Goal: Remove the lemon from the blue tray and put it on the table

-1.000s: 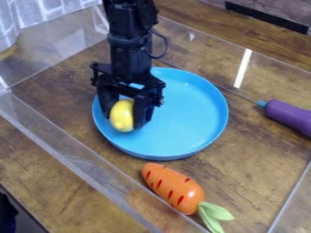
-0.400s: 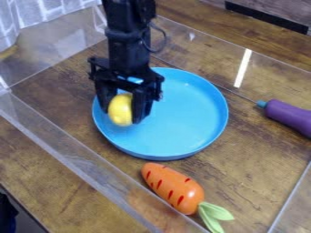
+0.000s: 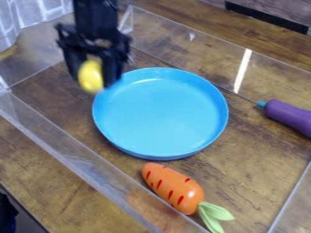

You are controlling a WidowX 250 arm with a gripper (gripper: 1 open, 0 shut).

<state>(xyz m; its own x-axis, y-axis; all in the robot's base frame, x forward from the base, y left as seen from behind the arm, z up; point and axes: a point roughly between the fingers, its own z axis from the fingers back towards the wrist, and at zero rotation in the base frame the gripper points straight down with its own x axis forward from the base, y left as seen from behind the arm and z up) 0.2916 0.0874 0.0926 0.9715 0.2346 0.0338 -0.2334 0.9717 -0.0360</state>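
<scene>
Gripping the lemon [image 3: 91,75], the hand [image 3: 97,65] has lifted it off the blue tray [image 3: 159,111]; only lowering it onto the desk [image 3: 49,146] beside the tray remains.

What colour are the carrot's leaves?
The leaves are green; the camera view shows them best.

- A lab-like test bench is suggested by the clear walls [image 3: 75,150] mounted around a wooden tabletop [image 3: 61,178].
- A robot arm [image 3: 95,27] is seen overhead.
</scene>
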